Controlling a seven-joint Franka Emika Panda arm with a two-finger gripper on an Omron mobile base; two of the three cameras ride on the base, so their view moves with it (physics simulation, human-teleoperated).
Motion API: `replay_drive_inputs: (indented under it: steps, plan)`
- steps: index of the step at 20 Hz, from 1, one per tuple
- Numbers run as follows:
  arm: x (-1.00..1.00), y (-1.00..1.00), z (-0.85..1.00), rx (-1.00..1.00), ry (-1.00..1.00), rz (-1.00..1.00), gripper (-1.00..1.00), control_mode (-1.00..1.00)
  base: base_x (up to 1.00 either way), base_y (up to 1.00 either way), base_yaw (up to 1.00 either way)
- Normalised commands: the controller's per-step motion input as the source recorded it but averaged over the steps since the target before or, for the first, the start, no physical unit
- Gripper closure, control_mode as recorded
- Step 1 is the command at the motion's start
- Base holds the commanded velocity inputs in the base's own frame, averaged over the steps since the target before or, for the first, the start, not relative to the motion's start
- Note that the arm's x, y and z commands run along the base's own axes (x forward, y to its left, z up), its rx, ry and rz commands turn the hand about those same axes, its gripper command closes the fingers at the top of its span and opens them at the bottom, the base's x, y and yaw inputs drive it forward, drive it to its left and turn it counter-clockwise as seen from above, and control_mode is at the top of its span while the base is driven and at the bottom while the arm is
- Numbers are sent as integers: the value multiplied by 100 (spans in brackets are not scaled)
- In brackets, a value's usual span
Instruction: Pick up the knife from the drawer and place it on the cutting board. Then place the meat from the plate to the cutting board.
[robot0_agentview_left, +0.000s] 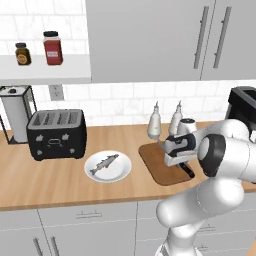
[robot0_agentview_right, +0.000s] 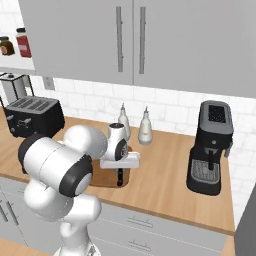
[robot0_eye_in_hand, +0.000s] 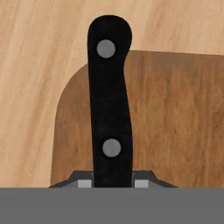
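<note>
My gripper (robot0_eye_in_hand: 113, 183) is shut on the knife (robot0_eye_in_hand: 109, 100), with the black riveted handle running out from between the fingertips (robot0_eye_in_hand: 83, 183). The knife hangs over a rounded corner of the dark brown cutting board (robot0_eye_in_hand: 175, 122), and the handle's end reaches past the edge over the counter. Whether it touches the board I cannot tell. From the left base view, the gripper (robot0_agentview_left: 181, 161) is over the board (robot0_agentview_left: 155, 162) and the knife (robot0_agentview_left: 187, 171) sticks out below it. The meat, a small silvery fish (robot0_agentview_left: 104, 163), lies on the white plate (robot0_agentview_left: 122, 172) left of the board. No open drawer is in view.
A black toaster (robot0_agentview_left: 56, 134) stands left of the plate and two bottles (robot0_agentview_left: 155, 122) behind the board. A black coffee machine (robot0_agentview_right: 212, 147) is at the right. A paper towel holder (robot0_agentview_left: 16, 117) sits at the far left. Shut grey drawer fronts (robot0_agentview_left: 87, 215) run under the counter.
</note>
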Motion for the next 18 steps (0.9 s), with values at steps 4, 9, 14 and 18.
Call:
replay_drive_inputs:
  steps: [4, 9, 14, 18]
  plan:
    - [14, 8, 0, 0, -9, -7, 100, -100, 0, 0, 0]
    - [4, 12, -5, 0, -5, -5, -100, -100, 0, 0, 0]
    - [0, 1, 0, 0, -2, 0, -100, -100, 0, 0, 0]
    - [-15, 2, 17, 0, -3, 0, -100, -100, 0, 0, 0]
